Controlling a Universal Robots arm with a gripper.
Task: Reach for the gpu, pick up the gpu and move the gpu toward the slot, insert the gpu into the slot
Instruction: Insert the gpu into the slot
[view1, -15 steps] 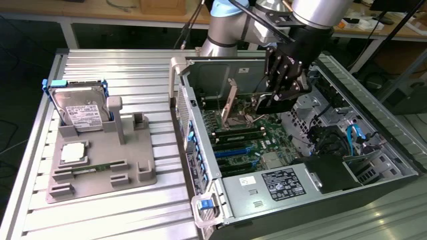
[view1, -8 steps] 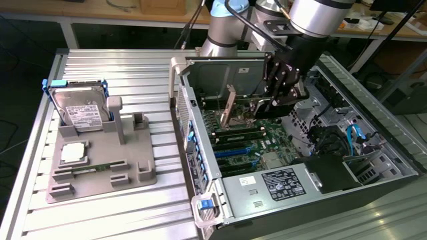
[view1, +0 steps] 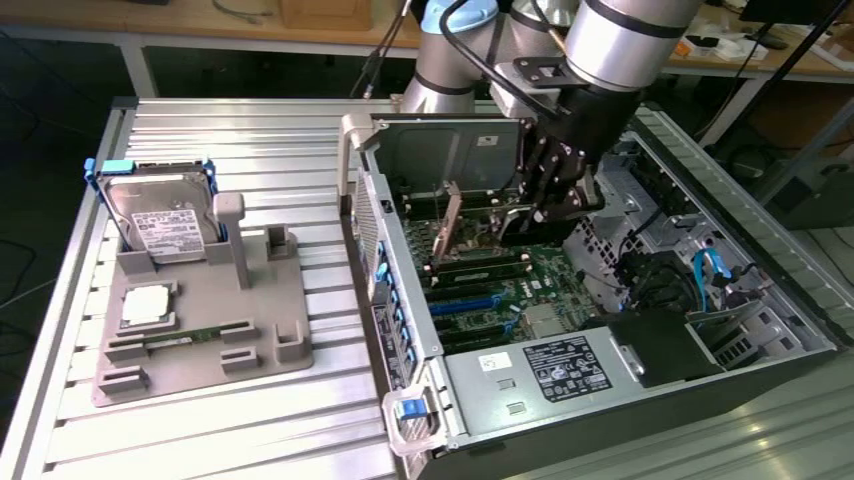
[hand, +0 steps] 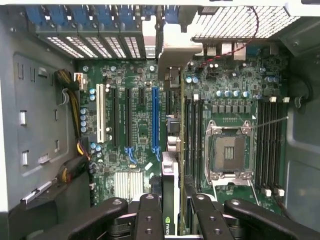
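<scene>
While the grey holder (view1: 200, 345) on the exterior view's left carries a silver hard drive (view1: 160, 222) and a small memory stick (view1: 187, 340), the gpu (view1: 450, 218) is further right, inside the open computer case (view1: 367, 215). It stands on edge above the green motherboard (view1: 534, 270), not seated. The gripper (hand: 174, 200) pinches it, one black finger (hand: 149, 210) on each face.

In the wrist view the gpu (hand: 170, 172) is a thin dark plate seen edge-on, with a small green logo near the fingers and a pale metal bracket (hand: 172, 47) at its far end. It runs parallel to the long blue slot (hand: 155, 120), just beside it rather than over it, between the slot and the black memory slots (hand: 192, 135).

The bracket sits close to the case's rear wall with its perforated grilles. The silver processor socket (hand: 228, 155) lies well apart. On the exterior view's right, blue cables (view1: 707, 270) hang clear of the arm.
</scene>
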